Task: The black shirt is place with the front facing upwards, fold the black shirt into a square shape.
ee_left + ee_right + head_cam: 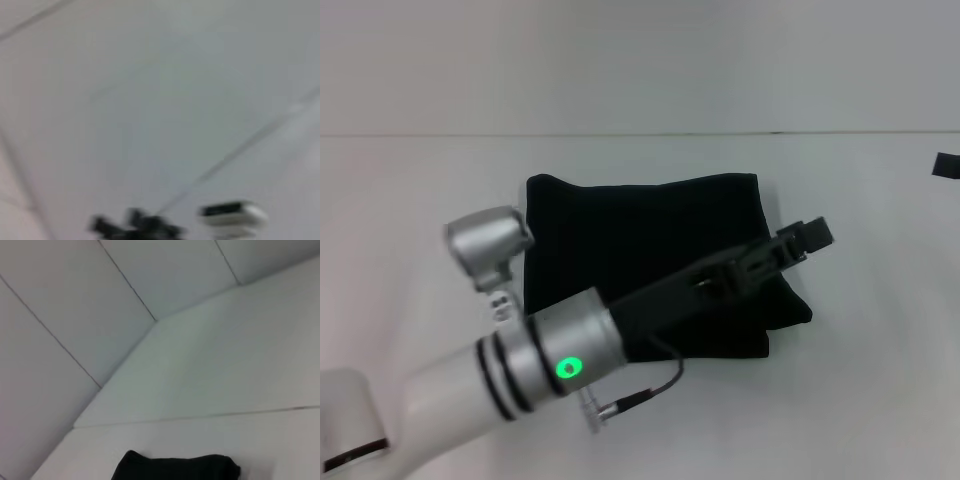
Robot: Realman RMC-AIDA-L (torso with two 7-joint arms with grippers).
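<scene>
1. The left tool (805, 238) reached across the head view from the robot's left, its black fingers stretched out past the right edge of the black shirt (640, 250). Whether they were released or clenched I cannot tell; nothing showed plainly between them.
2. Behind the tool, the black forearm lay diagonally over the lower right part of the cloth, and the silver wrist with its green light sat near the shirt's near-left corner. Whether the arm touched the cloth or passed above it could not be read.
3. The black shirt lay on the white worktop (860, 400) as a compact, roughly square bundle, with no lettering showing. A small flap bulged out at its lower right corner, just beneath the tool.
4. In the right wrist view only the shirt's far edge (175, 467) showed, low against the worktop; of the right tool itself only a black tip was seen, at the right edge of the head view.
5. Judged from the shape, the folding looked nearly finished, the step in hand being the last fold or a tidying pass along the right side.
6. The next move would likely call for tucking or flattening the bulging corner, then lifting the arm clear without dragging the layers.
</scene>
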